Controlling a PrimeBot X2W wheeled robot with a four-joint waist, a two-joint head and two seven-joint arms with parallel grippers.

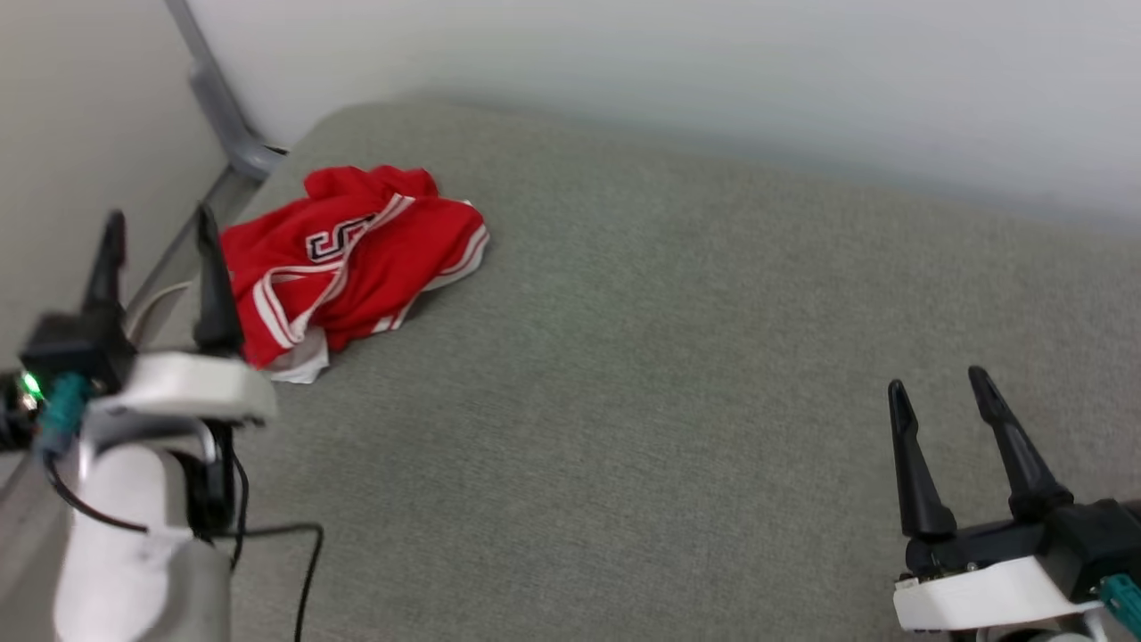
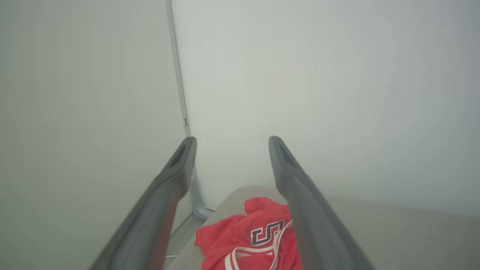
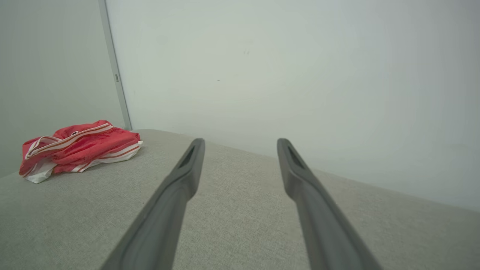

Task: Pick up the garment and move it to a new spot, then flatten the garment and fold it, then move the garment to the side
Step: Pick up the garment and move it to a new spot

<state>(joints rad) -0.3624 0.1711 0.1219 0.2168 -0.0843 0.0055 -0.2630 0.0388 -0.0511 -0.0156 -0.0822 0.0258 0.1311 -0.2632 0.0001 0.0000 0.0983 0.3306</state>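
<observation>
The garment (image 1: 348, 259) lies in a crumpled red heap at the far left corner of the grey padded surface (image 1: 677, 357), close to the grey post (image 1: 223, 116) that rises in the corner of the wall (image 1: 713, 71). A scrap of black, white-edged lettering faces up, and white striped trim trails toward me. It is bunched with no clear edge, which I judge is why it must first be carried to open ground before any flattening. My left claw (image 1: 160, 216) hangs just short of the heap's near side, fingers spread wide and holding nothing. In my left wrist view the shirt sits low between the two fingers while their tips aim at the wall above it, so I reckon I am raised over it and not touching. I take the wide spread as right for biting a thick fold of loose cloth. My right claw (image 1: 936, 381) is also wide and empty, well apart at the near right over bare padding. That seems sensible to me, since it leaves the broad middle free as the new spot and keeps that claw ready to help spread the shirt
</observation>
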